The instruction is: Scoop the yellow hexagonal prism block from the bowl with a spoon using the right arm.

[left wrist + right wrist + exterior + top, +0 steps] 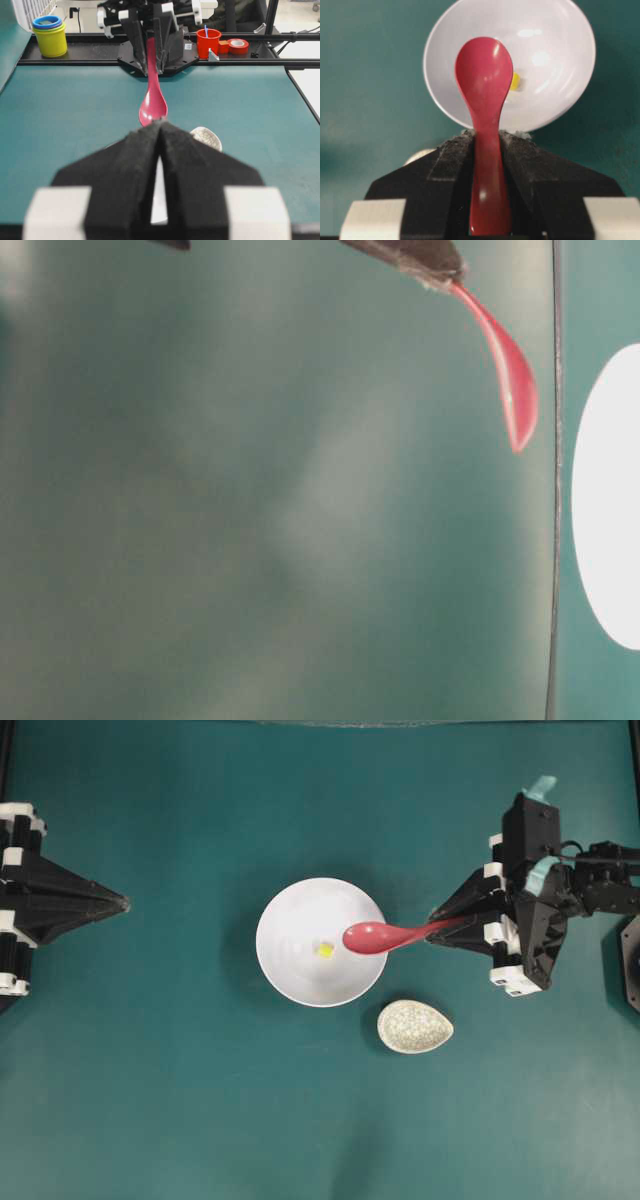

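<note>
1. Your right gripper [437, 928] has its jaws clamped on the handle of the spoon [385, 935], with the scoop out over the bowl [290, 915] on its right side.
2. The yellow hexagonal prism block [325, 950] lies near the bowl's middle, just left of the scoop's tip and apart from it.
3. The step in hand looks like the approach: spoon over the bowl, block not yet scooped. How high the scoop hangs above the bowl's floor is hard to judge from the side view.
4. Next, you will likely need to lower the scoop's tip beside the block and slide under it.
5. Your left gripper [125, 903] rests well left of the bowl, jaws together.
</note>
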Controlling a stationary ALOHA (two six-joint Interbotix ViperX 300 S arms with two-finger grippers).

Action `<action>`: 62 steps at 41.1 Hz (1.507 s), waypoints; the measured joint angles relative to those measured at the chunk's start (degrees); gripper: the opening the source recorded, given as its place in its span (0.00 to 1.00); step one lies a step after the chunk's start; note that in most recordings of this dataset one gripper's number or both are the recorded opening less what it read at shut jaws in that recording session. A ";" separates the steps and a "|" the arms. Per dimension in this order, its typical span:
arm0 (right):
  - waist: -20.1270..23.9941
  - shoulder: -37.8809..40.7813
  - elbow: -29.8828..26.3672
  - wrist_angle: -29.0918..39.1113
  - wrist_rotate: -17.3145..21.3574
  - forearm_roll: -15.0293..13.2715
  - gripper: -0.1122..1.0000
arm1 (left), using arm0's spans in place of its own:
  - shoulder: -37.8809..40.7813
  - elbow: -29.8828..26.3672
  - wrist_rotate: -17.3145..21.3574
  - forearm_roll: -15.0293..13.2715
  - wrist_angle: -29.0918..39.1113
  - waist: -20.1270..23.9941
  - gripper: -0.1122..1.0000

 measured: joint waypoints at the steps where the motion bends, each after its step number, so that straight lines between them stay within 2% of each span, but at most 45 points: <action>1: -0.35 0.09 -0.62 1.14 0.18 -0.09 0.32 | 0.09 0.00 0.09 -0.09 0.00 0.00 0.12; 16: -2.99 5.01 -8.26 14.59 0.53 -2.64 0.32 | 0.09 0.00 0.00 -0.09 0.00 0.00 0.12; 24: -3.52 9.58 -14.33 22.68 1.49 -4.57 0.32 | 0.26 0.00 0.00 -0.09 0.00 0.00 0.12; 38: -3.87 17.49 -23.64 33.93 11.43 -13.01 0.32 | 0.26 0.00 0.09 0.00 0.00 0.00 0.12; 44: -3.60 19.86 -26.28 35.95 12.92 -14.68 0.32 | 0.26 0.00 0.00 0.00 0.00 0.00 0.12; 49: -3.16 21.36 -27.95 36.83 13.18 -14.85 0.32 | 0.26 0.00 0.00 -0.09 0.09 0.00 0.12; 62: -2.55 24.61 -28.39 37.35 13.18 -16.17 0.32 | 0.26 0.00 0.00 0.00 0.00 0.00 0.12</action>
